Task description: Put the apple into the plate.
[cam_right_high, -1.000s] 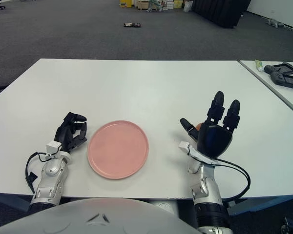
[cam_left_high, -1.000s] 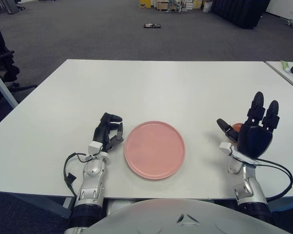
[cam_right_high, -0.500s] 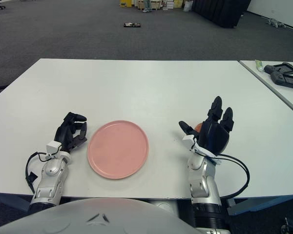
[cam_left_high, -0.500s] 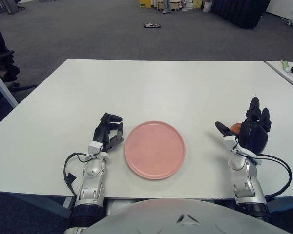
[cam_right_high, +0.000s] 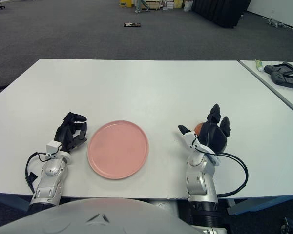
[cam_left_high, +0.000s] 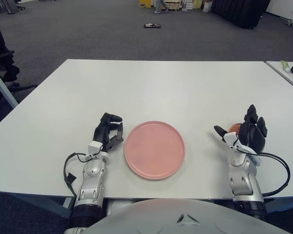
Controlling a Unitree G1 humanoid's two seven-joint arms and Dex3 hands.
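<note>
A pink plate (cam_left_high: 155,149) lies flat on the white table, near its front edge and between my two hands. A red-orange apple (cam_left_high: 234,127) sits on the table to the right of the plate, mostly hidden behind my right hand (cam_left_high: 242,129). That hand is low at the apple, with its thumb spread to the left of the apple and its fingers raised on the right. The apple stays on the table. My left hand (cam_left_high: 110,130) rests on the table just left of the plate, its fingers curled and holding nothing.
A second table (cam_right_high: 278,85) stands at the far right, carrying a black device (cam_right_high: 283,73) and a green tube (cam_right_high: 258,64). Grey carpet lies beyond the table. A black cable (cam_left_high: 278,170) loops beside my right wrist, over the table's front edge.
My right hand has come down from a raised, upright pose to the table, moving forward around the apple, with its fingers now lower. The left hand, plate and apple have not moved.
</note>
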